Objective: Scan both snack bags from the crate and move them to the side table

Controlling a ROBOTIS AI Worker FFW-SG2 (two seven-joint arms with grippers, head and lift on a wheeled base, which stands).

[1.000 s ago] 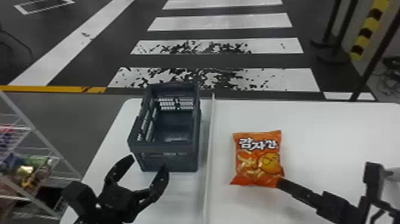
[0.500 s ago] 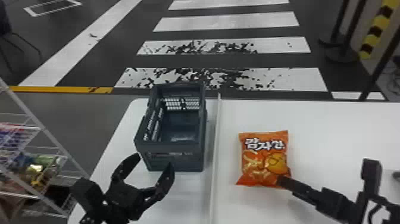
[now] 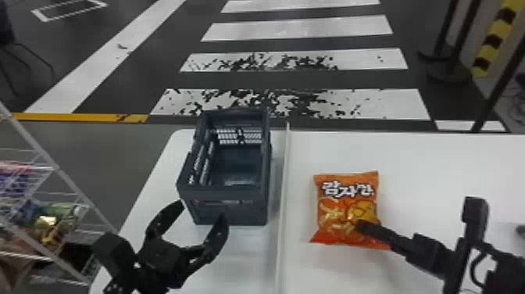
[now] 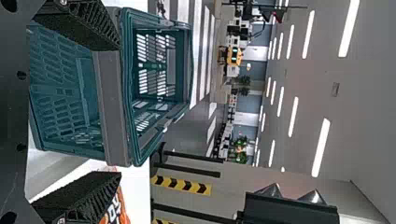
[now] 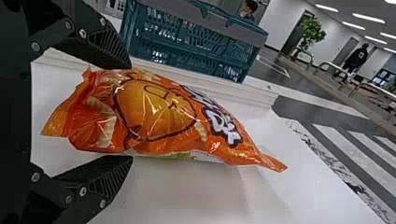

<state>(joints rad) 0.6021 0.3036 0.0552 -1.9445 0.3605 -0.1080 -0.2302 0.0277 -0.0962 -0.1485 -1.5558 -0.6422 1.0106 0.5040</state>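
The orange snack bag (image 3: 343,211) lies face up on the white table right of the dark crate (image 3: 224,205), whose inner floor is visible. Over its lower right part reaches one finger of my right gripper (image 3: 363,226). In the right wrist view, the bag (image 5: 163,119) extends between the parted fingertips of the right gripper (image 5: 131,113). My left gripper (image 3: 202,211) stands open at the crate's near side, nothing held. The left wrist view has the left gripper (image 4: 117,111) with the crate (image 4: 114,107) beyond its fingers, and part of the bag (image 4: 122,210).
A raised white strip (image 3: 284,187) runs between the crate and the bag. Wire shelving (image 3: 50,169) with colourful packages stands at the far left. The table's back edge (image 3: 390,133) lies behind the bag.
My right gripper has moved left and farther forward over the bag. The bag stays put on the table. The head view has shifted slightly; the left gripper and crate keep their places.
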